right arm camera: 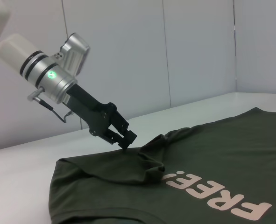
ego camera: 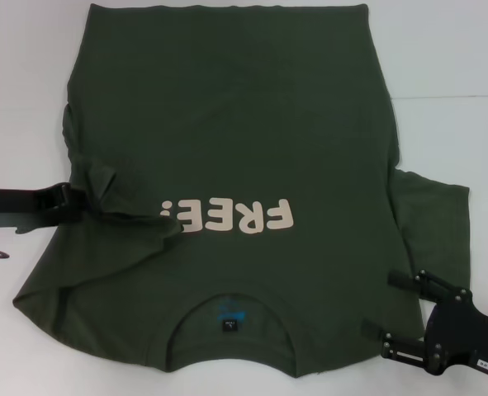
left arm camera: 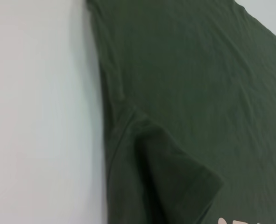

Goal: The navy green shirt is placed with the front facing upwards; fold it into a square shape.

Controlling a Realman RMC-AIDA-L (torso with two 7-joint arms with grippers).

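Observation:
The navy green shirt (ego camera: 227, 124) lies front up on the white table, its collar (ego camera: 227, 307) nearest me and the cream "FREE!" lettering (ego camera: 227, 217) showing. The shirt's left sleeve (ego camera: 111, 186) is folded inward onto the body, with a raised ridge (right arm camera: 152, 154). My left gripper (ego camera: 82, 198) sits at the shirt's left edge, right beside that folded sleeve (left arm camera: 175, 177); its tip (right arm camera: 128, 138) hovers just over the cloth. My right gripper (ego camera: 388, 307) is open at the near right, over the shoulder area. The right sleeve (ego camera: 433, 214) lies spread out flat.
The white table (ego camera: 21, 99) surrounds the shirt, with bare surface at the left and the far right. A white wall (right arm camera: 175, 56) stands behind the table. The shirt's hem (ego camera: 227, 10) reaches the far edge of the head view.

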